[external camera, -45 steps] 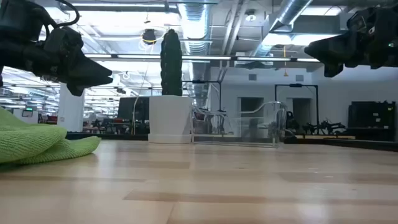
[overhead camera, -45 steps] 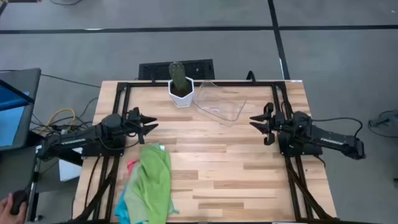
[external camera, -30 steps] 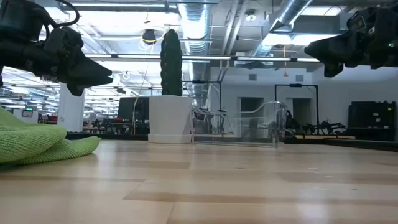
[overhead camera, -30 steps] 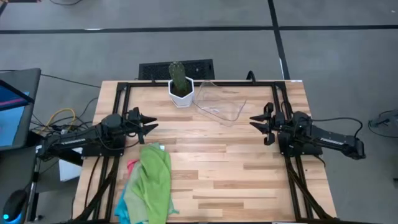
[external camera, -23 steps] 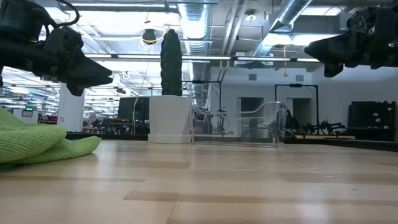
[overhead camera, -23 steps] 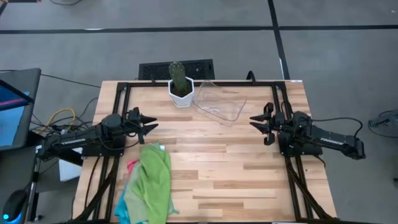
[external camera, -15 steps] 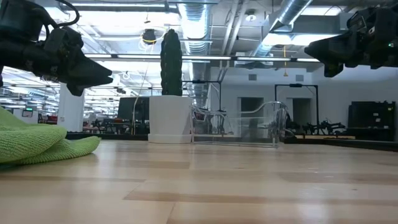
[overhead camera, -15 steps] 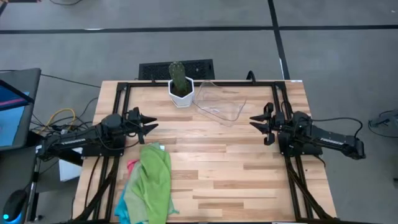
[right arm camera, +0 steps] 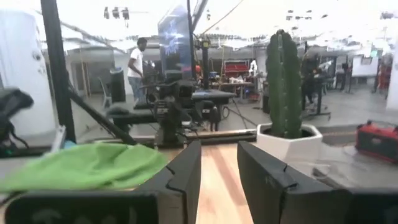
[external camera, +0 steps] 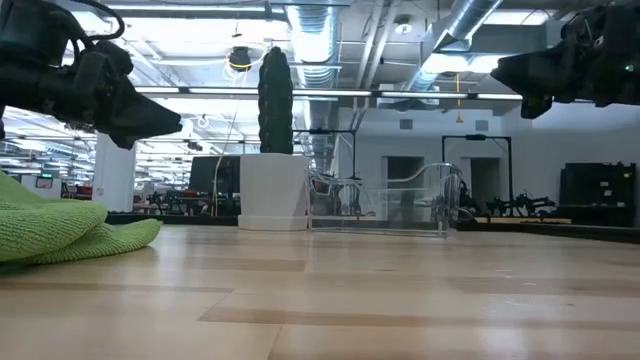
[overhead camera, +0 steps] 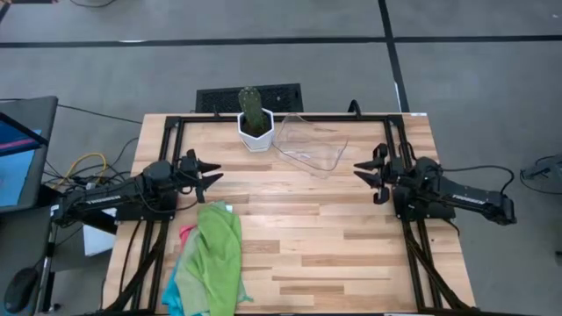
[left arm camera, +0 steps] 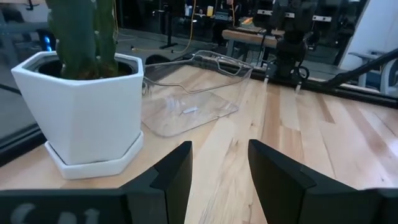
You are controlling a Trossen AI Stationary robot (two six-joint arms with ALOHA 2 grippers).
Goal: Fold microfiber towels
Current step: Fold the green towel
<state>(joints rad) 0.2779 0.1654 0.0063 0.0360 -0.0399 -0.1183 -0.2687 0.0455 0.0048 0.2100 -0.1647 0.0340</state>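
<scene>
Down at the table's (overhead camera: 316,237) near left corner the microfiber towels (overhead camera: 211,259) lie heaped, light green uppermost, pink and turquoise edges peeping out beneath. Farther back stand a potted cactus (overhead camera: 254,120) and a clear plastic tray (overhead camera: 312,147). Just beyond the heap the left gripper (overhead camera: 207,174) hovers, fingers spread, holding nothing; opposite, near the right edge, the right gripper (overhead camera: 367,170) hangs likewise, parted and empty.
</scene>
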